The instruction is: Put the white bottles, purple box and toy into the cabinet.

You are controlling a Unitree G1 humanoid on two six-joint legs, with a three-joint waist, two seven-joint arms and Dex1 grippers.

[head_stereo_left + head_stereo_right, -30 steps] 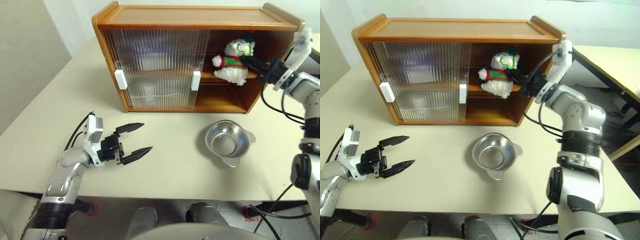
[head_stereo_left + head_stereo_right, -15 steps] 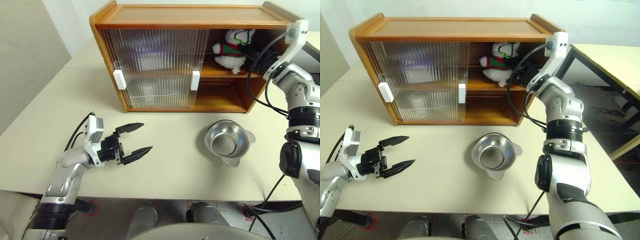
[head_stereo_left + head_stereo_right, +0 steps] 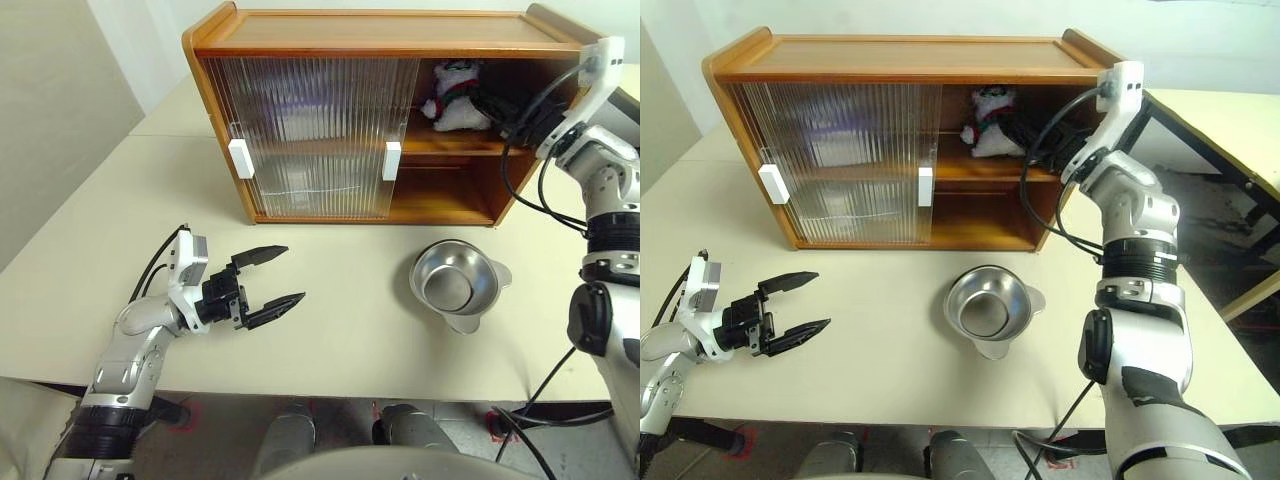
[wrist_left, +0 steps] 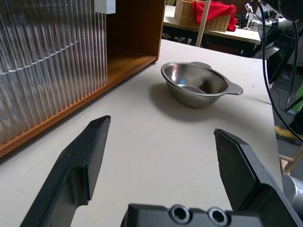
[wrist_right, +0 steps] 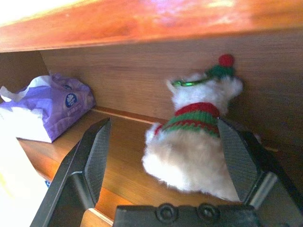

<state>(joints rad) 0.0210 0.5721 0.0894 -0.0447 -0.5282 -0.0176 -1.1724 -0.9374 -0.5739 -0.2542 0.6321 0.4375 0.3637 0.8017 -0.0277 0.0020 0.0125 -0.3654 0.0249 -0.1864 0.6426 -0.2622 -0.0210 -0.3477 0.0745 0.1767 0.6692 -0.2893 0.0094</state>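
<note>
Toy (image 5: 196,135) sits on the cabinet's (image 3: 300,45) upper shelf, between your right tool's (image 5: 163,142) spread, released fingers; withdraw straight, or a finger may drag it off.

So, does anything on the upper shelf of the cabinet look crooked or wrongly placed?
Only slightly. The toy sits leaning on the upper shelf of the cabinet, between the open fingers of the right gripper. The purple box lies flat further along the shelf. Nothing looks spilled or damaged.
</note>
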